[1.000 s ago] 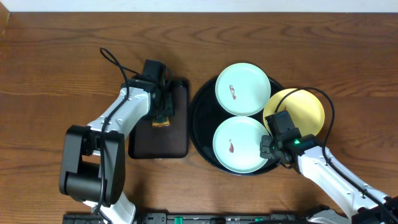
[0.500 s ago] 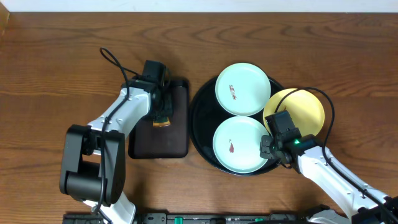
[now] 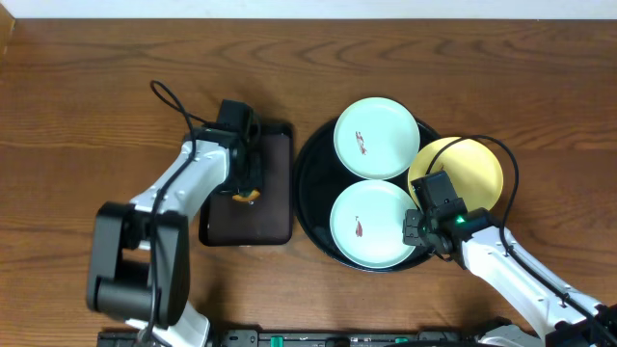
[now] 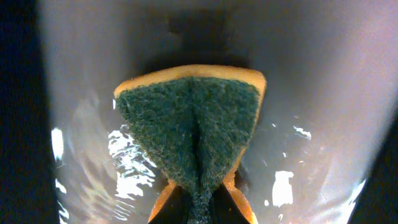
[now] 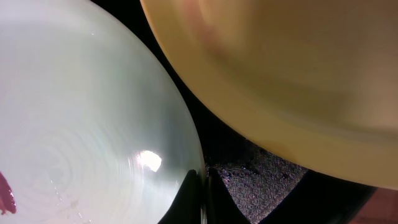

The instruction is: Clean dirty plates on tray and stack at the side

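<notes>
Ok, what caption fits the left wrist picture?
Left end effector pinching a green-and-yellow sponge over the shiny small tray.

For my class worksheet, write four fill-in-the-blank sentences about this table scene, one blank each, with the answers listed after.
1. The left gripper holds a ___ above the rectangular tray.
2. Its scouring side is coloured ___.
3. Beside the two mint plates, the third plate is coloured ___.
4. The right gripper pinches the rim of the nearer mint plate, which lies on the round tray coloured ___.

Answers: sponge; green; yellow; black.
</notes>
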Controlling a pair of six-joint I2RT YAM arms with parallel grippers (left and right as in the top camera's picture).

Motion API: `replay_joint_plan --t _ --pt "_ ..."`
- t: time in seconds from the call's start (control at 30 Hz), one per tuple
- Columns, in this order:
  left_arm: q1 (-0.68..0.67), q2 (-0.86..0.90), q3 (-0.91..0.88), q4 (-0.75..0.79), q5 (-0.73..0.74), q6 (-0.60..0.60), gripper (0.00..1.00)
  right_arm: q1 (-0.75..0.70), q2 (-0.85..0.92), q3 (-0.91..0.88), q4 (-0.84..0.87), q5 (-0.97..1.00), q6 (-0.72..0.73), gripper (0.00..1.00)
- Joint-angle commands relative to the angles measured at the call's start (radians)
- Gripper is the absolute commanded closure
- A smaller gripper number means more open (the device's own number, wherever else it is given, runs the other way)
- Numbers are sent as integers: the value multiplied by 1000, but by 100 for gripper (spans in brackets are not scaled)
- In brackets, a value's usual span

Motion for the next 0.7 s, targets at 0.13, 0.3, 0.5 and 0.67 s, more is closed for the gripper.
replay_joint_plan --t 0.13,0.3,0.5,0.67 --pt "3 -206 36 -58 -61 -21 93 9 7 -10 -1 11 -16 97" --pt "3 -258 36 -76 -64 -19 93 9 7 -10 3 11 -16 97" --pt "3 -259 77 -171 -64 -20 93 9 7 -10 3 11 -18 97" --pt "3 -259 171 -301 -62 -17 93 9 7 -10 3 11 -19 99"
